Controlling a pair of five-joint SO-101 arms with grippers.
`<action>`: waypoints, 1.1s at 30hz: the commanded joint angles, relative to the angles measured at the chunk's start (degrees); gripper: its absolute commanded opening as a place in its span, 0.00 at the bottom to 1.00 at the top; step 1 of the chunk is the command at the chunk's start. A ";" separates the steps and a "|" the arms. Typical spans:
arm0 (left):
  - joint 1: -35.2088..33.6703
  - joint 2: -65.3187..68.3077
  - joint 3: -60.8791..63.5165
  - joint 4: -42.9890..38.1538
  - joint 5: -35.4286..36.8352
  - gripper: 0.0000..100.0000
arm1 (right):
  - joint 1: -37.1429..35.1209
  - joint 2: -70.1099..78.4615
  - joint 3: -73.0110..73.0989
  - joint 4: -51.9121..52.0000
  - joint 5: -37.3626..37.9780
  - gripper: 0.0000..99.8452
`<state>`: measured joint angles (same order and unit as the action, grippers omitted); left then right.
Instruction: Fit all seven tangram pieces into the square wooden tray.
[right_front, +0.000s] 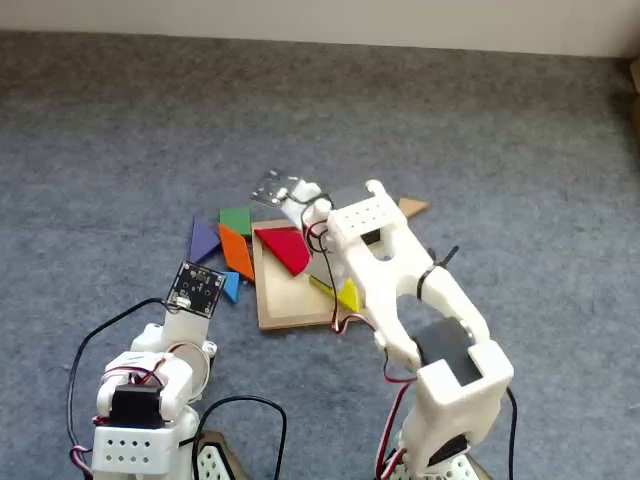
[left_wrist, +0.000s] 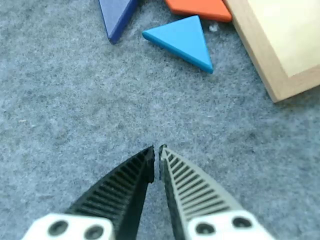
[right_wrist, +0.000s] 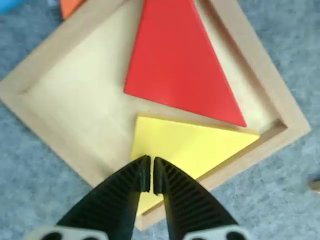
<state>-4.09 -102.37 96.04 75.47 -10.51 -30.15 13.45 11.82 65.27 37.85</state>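
Above the tray's (right_wrist: 60, 48) yellow triangle (right_wrist: 200, 145), the right claw (right_wrist: 151, 167) hangs clenched, empty; such thin, stiff, probably light pieces likely want edge-to-edge pinching.

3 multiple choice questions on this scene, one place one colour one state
1. Where is the blue triangle? A on the carpet beside the tray; B inside the tray; C in a gripper.
2. Which colours are the pieces in the tray? A green, orange; B red, yellow; C blue, purple.
3. The left gripper is: A wide open; B holding a piece; C shut, empty.
Answers: 1 A, it lies on carpet outside the tray. 2 B, red triangle and yellow triangle lie inside it. 3 C, fingers meet, nothing between.
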 joint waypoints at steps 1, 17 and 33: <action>0.31 -1.45 1.10 0.26 0.44 0.05 | 1.45 1.98 0.04 -5.67 -1.49 0.02; 0.31 -1.45 1.10 0.26 0.44 0.05 | -0.84 -2.15 -11.56 -2.95 -6.24 0.02; 0.31 -1.45 1.10 0.26 0.44 0.05 | 6.73 11.12 -12.09 -11.56 -12.40 0.02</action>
<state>-4.09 -102.37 96.04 75.47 -10.51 -27.78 24.18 0.92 54.37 25.98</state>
